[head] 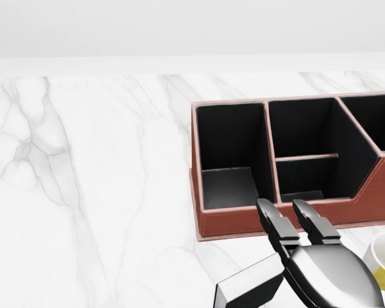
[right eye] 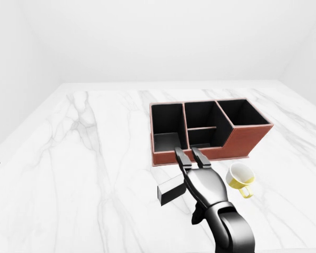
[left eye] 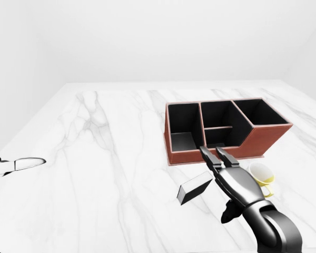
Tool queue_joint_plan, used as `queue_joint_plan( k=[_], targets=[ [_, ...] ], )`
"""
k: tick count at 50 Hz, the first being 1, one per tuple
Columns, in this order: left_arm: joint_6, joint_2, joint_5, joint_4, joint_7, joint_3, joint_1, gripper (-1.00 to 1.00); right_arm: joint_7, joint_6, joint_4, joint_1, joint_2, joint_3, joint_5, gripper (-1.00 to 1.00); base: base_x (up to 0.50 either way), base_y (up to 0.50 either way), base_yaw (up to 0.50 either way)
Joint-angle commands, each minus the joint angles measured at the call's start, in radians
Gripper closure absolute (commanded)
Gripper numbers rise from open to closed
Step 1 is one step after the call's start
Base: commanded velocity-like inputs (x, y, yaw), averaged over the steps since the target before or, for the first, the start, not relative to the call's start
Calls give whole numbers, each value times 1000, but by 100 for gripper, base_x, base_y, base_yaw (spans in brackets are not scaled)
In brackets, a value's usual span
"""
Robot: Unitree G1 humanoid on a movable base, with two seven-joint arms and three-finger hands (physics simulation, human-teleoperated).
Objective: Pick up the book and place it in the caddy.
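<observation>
The right hand [left eye: 237,182] hovers low over the desk [left eye: 105,158], its fingers [left eye: 210,157] straight and spread, holding nothing. The book [left eye: 194,188] stands on its edge just left of them. A yellow cup [right eye: 240,177] stands to their right. Beyond the fingertips sits the caddy [left eye: 221,132]. The left hand [left eye: 16,165] shows white at the left-eye view's left edge; I cannot tell its grip.

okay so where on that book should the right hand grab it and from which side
Probably across the book's two broad faces, near its middle, coming down from above. It stands on its edge on the marble table, a thin slab angled toward the caddy, so its broad faces are the exposed grip surfaces. The right hand, fingers open, already hangs by its right end.
</observation>
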Motion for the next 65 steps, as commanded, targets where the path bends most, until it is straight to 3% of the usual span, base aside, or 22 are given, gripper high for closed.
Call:
queue_joint_plan(
  k=[1,31,65],
  targets=[
    [0,-21,16,-35,-25,13,16,-100,0,0,-16,0,-10,73,-54,-100,0,0,0],
    [0,-15,9,-36,-22,9,6,-100,0,0,71,-96,-51,211,-167,-100,0,0,0],
    [0,-16,5,-32,-22,11,9,-100,0,0,201,-181,-64,186,-63,-100,0,0,0]
  ],
)
